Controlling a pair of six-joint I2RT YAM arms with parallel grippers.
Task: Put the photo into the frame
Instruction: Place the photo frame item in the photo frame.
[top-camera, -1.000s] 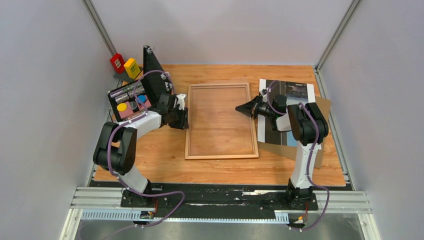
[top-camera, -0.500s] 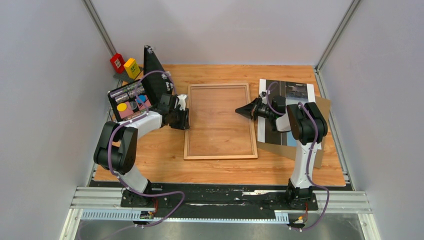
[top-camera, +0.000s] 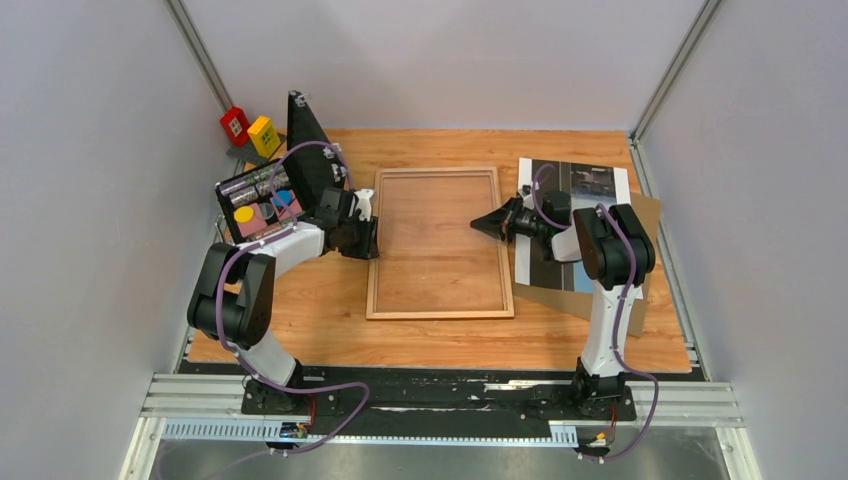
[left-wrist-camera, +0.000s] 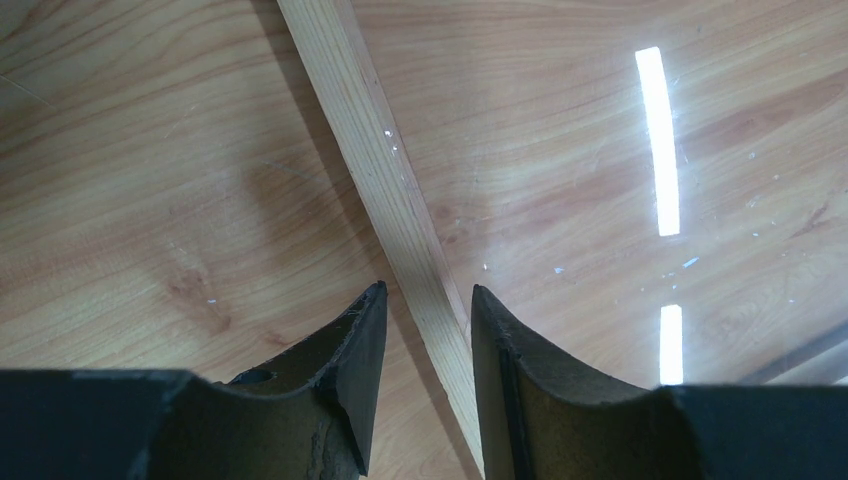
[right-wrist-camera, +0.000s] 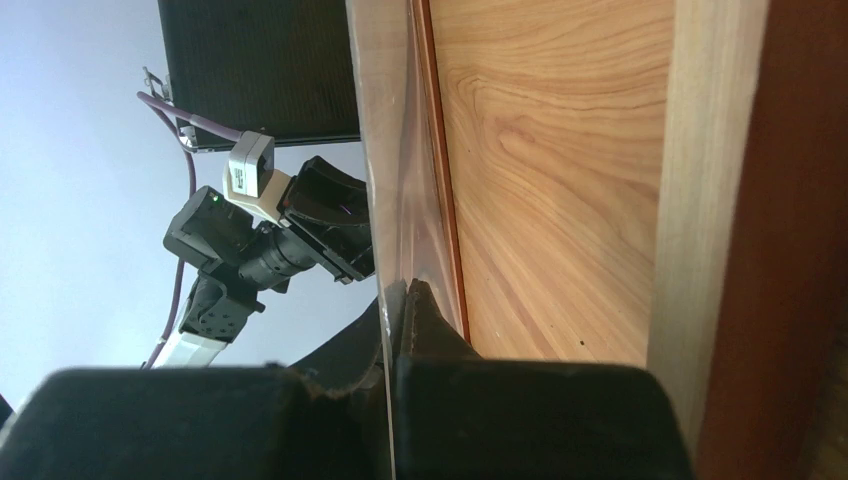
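The frame (top-camera: 440, 313) lies in the middle of the table with its pale wood back up. My left gripper (top-camera: 368, 236) is closed to the width of the frame's left rail (left-wrist-camera: 385, 190), one finger on each side. My right gripper (top-camera: 480, 223) reaches in over the right rail (right-wrist-camera: 700, 200) and is shut on the edge of the clear pane (right-wrist-camera: 392, 180), which stands thin between its fingers. The photo (top-camera: 590, 182) lies flat at the right, showing cityscape, a dark band and white margins. My right arm covers part of it.
A plain brown backing board (top-camera: 648, 215) lies under the photo. An open black case (top-camera: 305, 160) holding coloured items stands at the back left. Red (top-camera: 235, 125) and yellow (top-camera: 264, 135) blocks sit behind it. Grey walls close in on both sides.
The frame's near end has slid slightly left. My right gripper has moved a little down with the pane. My left gripper has barely moved.
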